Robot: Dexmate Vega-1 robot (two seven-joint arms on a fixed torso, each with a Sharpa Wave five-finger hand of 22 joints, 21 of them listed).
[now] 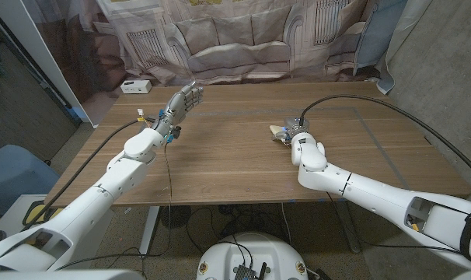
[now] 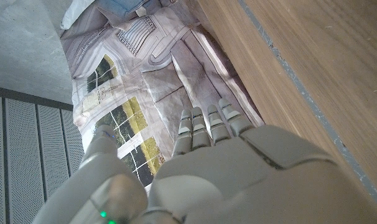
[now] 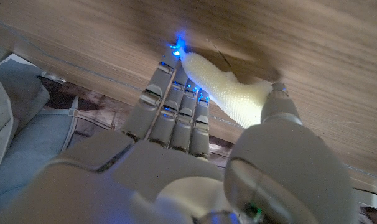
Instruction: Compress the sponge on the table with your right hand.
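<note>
A pale yellow sponge lies on the wooden table right of the middle. My right hand is on it; its wrist hides most of it. In the right wrist view the sponge is squeezed between the fingers and the thumb, and it looks bent and flattened against the table. My left hand hangs raised above the table's far left part, with its fingers straight, apart and holding nothing. In the left wrist view the left hand points toward the backdrop.
A small white box sits at the table's far left corner. A printed cloth backdrop hangs behind the far edge. A black cable arcs over the right side of the table. A thin tape line marks the surface.
</note>
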